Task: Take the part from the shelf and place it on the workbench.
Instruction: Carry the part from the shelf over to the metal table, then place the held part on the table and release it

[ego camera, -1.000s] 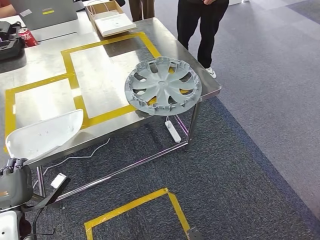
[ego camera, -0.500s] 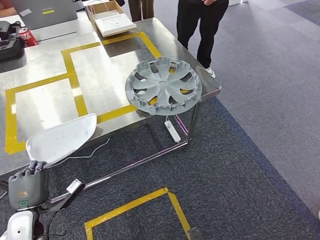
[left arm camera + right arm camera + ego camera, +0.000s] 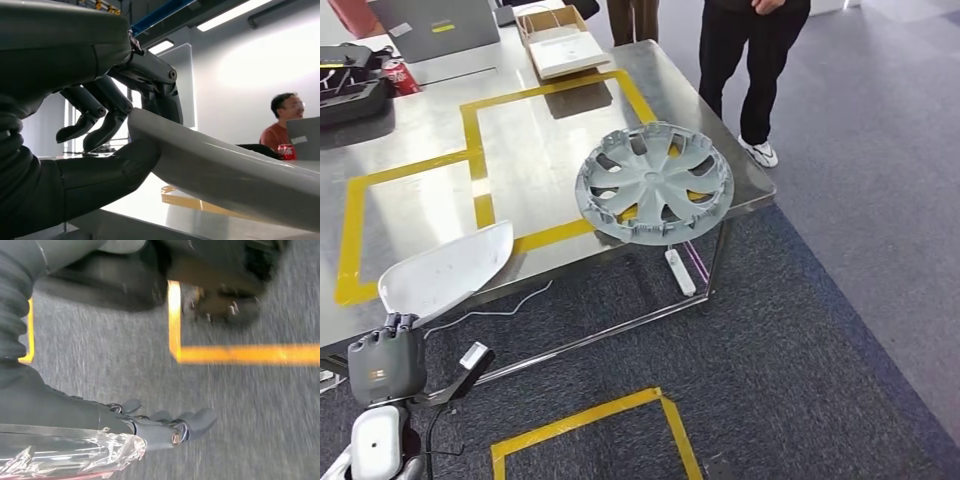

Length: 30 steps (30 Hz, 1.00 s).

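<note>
left hand clamped on white part | long axis toward workbench, tilted up | right hand empty, fingers apart

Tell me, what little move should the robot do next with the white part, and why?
Probably carry the white part a bit further over the workbench. The left hand grips its near end, and the part reaches just past the table's front edge, above the yellow tape.

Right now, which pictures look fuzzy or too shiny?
Right wrist view: the carpet and yellow floor tape are smeared by motion blur. Left wrist view: the bright wall behind washes out, leaving the left hand dark against it. Head view: sharp, with glare on the steel workbench.
</note>
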{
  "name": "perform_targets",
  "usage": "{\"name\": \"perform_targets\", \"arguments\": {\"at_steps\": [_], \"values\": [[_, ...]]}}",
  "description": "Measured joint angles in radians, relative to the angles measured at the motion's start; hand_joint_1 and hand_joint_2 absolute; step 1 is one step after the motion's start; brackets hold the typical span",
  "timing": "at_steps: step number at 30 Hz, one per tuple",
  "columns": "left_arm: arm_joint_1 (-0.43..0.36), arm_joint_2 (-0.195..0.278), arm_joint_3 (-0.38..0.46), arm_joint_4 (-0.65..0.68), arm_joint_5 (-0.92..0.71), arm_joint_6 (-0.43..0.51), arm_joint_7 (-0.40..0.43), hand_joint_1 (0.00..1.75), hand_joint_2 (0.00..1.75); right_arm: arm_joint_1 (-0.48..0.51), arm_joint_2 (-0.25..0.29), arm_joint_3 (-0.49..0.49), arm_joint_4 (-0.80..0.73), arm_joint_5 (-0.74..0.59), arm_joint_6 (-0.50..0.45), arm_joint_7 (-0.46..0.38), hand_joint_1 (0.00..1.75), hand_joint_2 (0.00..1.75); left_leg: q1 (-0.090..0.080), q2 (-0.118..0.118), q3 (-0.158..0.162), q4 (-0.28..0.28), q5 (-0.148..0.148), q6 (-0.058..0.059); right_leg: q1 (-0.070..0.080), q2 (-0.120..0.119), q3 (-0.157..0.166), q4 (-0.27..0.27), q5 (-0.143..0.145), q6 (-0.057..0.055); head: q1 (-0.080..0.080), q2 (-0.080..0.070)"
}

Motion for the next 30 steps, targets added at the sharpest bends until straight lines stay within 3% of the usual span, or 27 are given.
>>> {"name": "perform_targets", "arguments": {"at_steps": [1,3,5,7,8,9,10,12,14,17,19,20,22,23,24,25,28,30], "values": [[-0.003,0.003,-0.005,0.001,0.0,0.0,0.015,1.75,1.75,0.0,0.0,0.0,0.0,0.0,0.0,0.0,0.0,1.75,0.0,-0.001,-0.006,0.004,0.003,-0.005,0.001,-0.002,-0.002,0.01,-0.001,-0.02,-0.001,0.0],[-0.01,0.009,-0.018,0.003,0.0,0.0,0.038,1.75,1.75,0.0,0.0,0.0,0.0,-0.001,-0.001,-0.002,0.0,1.75,0.003,0.008,-0.028,0.041,0.015,-0.01,0.005,-0.005,0.001,0.012,-0.004,-0.036,-0.005,0.0],[-0.015,0.012,-0.026,0.004,0.0,0.0,0.045,1.75,1.75,0.001,0.0,0.0,0.001,-0.003,-0.002,-0.002,0.0,1.75,0.0,0.022,-0.094,0.145,0.008,-0.01,0.011,-0.009,0.018,0.002,-0.012,-0.048,-0.006,0.0],[-0.014,0.013,-0.03,0.005,0.0,0.0,0.045,1.75,1.75,0.003,0.0,0.0,0.001,-0.006,-0.003,-0.002,0.0,1.75,-0.01,0.027,-0.18,0.258,-0.038,-0.003,0.021,-0.013,0.035,-0.006,-0.022,-0.06,-0.007,0.0],[-0.014,0.013,-0.032,0.006,0.0,0.0,0.045,1.75,1.75,0.003,0.0,0.0,0.001,-0.007,-0.003,-0.002,0.0,1.75,-0.015,0.027,-0.21,0.287,-0.053,0.004,0.026,-0.014,0.044,-0.008,-0.028,-0.067,-0.007,0.0],[-0.014,0.013,-0.034,0.007,0.0,0.0,0.045,1.75,1.75,0.004,0.0,0.0,0.001,-0.008,-0.003,-0.002,0.0,1.75,-0.021,0.027,-0.226,0.288,-0.048,0.013,0.032,-0.014,0.054,-0.01,-0.035,-0.072,-0.007,0.0],[-0.014,0.013,-0.036,0.008,0.0,0.0,0.045,1.75,1.75,0.004,0.0,0.0,0.001,-0.008,-0.003,-0.002,0.0,1.75,-0.028,0.027,-0.226,0.258,-0.019,0.025,0.038,-0.014,0.066,-0.011,-0.043,-0.076,-0.007,0.0],[-0.015,0.014,-0.038,0.01,0.0,0.001,0.046,1.75,1.75,0.004,0.0,0.0,0.001,-0.009,-0.003,-0.002,0.0,1.75,-0.047,0.027,-0.194,0.141,0.077,0.056,0.047,-0.013,0.086,-0.014,-0.059,-0.081,-0.006,0.0],[-0.017,0.015,-0.038,0.011,0.0,0.001,0.047,1.75,1.75,0.004,0.001,0.0,0.001,-0.01,-0.002,-0.002,0.0,1.75,-0.061,0.029,-0.163,0.053,0.115,0.078,0.052,-0.011,0.097,-0.016,-0.073,-0.076,-0.007,0.0],[-0.018,0.014,-0.038,0.012,0.0,0.001,0.048,1.75,1.75,0.003,0.002,0.0,0.001,-0.011,-0.001,-0.002,0.0,1.75,-0.062,0.027,-0.141,0.025,0.108,0.075,0.054,-0.014,0.107,-0.028,-0.09,-0.06,-0.011,0.0],[-0.018,0.013,-0.038,0.012,0.0,0.001,0.048,1.75,1.75,0.001,0.001,0.0,0.001,-0.012,-0.002,-0.002,0.0,1.75,-0.055,0.026,-0.119,0.01,0.106,0.077,0.056,-0.02,0.107,-0.004,-0.11,-0.05,-0.006,0.0],[-0.018,0.013,-0.038,0.012,0.0,0.001,0.048,1.75,1.75,-0.001,0.001,0.0,0.001,-0.013,-0.003,-0.001,0.0,1.75,-0.052,0.026,-0.11,0.004,0.103,0.079,0.057,-0.022,0.086,0.042,-0.132,-0.045,-0.004,0.0],[-0.018,0.01,-0.037,0.013,0.0,0.001,0.046,1.75,1.75,-0.002,0.001,0.0,0.001,-0.016,-0.003,0.004,0.0,1.75,-0.053,0.027,-0.101,0.003,0.094,0.083,0.056,-0.024,0.004,0.173,-0.181,-0.038,-0.001,0.0],[-0.016,0.007,-0.036,0.014,0.0,0.001,0.042,1.75,1.75,-0.003,0.001,0.0,0.001,-0.018,-0.004,0.008,0.0,1.75,-0.054,0.026,-0.098,0.004,0.089,0.084,0.056,-0.024,-0.036,0.223,-0.19,-0.036,-0.001,0.0],[-0.015,0.003,-0.032,0.016,0.0,0.001,0.035,1.75,1.75,-0.004,0.001,0.0,0.001,-0.019,-0.004,0.012,0.0,1.75,-0.055,0.026,-0.094,0.004,0.085,0.084,0.057,-0.024,-0.059,0.24,-0.18,-0.036,-0.001,0.0],[-0.013,-0.002,-0.026,0.018,0.0,0.001,0.025,1.75,1.75,-0.005,0.001,0.0,0.001,-0.02,-0.005,0.016,0.0,1.75,-0.056,0.025,-0.089,0.004,0.08,0.084,0.057,-0.024,-0.062,0.218,-0.149,-0.037,-0.001,0.0],[-0.01,-0.021,-0.002,0.026,0.0,0.001,-0.008,1.75,1.75,-0.006,0.001,0.0,0.001,-0.021,-0.005,0.021,0.0,1.75,-0.06,0.02,-0.073,0.007,0.067,0.078,0.058,-0.024,0.002,0.031,-0.025,-0.048,-0.001,0.0],[-0.008,-0.033,0.016,0.031,0.0,0.001,-0.026,1.75,1.75,-0.006,0.002,0.0,0.001,-0.023,-0.004,0.021,0.0,1.75,-0.063,0.018,-0.072,0.012,0.064,0.076,0.057,-0.023,0.028,-0.029,0.001,-0.059,-0.002,0.0]]}}
